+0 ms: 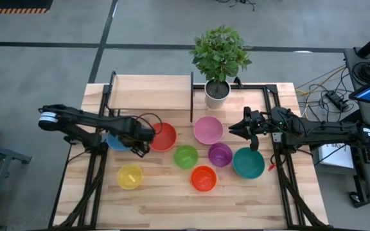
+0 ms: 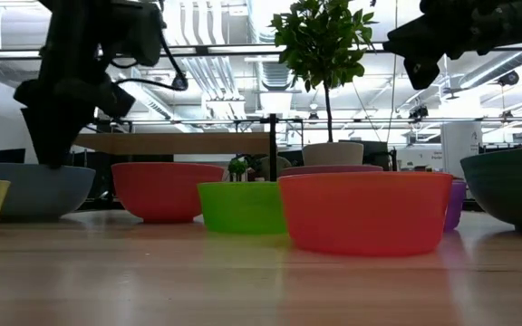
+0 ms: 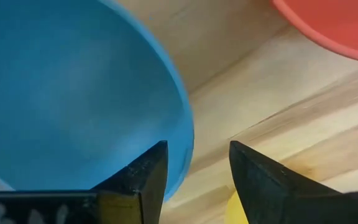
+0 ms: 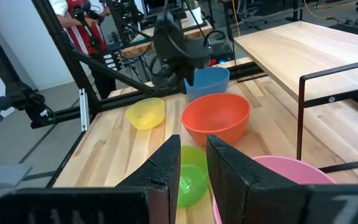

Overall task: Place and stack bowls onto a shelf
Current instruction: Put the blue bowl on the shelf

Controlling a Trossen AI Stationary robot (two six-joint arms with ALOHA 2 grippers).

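Eight bowls rest on their bases on the wooden table: blue [image 1: 114, 143], red [image 1: 164, 137], pink [image 1: 208, 130], green [image 1: 185, 156], purple [image 1: 220, 154], teal [image 1: 248, 163], orange [image 1: 203, 178] and yellow [image 1: 130, 176]. The shelf [image 1: 148, 94] with its black divider [image 1: 192, 97] stands at the far edge, bare. My left gripper [image 3: 197, 165] is open and points down. One finger is inside the blue bowl's rim [image 3: 185, 134] and one outside, with a gap showing. My right gripper [image 4: 193, 163] is open narrowly, raised beside the pink bowl [image 4: 278, 177], holding nothing.
A white plant pot [image 1: 217, 94] with a leafy plant stands at the shelf's right end, close to the pink bowl. The bowls crowd the table's middle. Bare wood lies along the near edge [image 1: 172, 212]. Black frame rails [image 1: 95, 173] run down both table sides.
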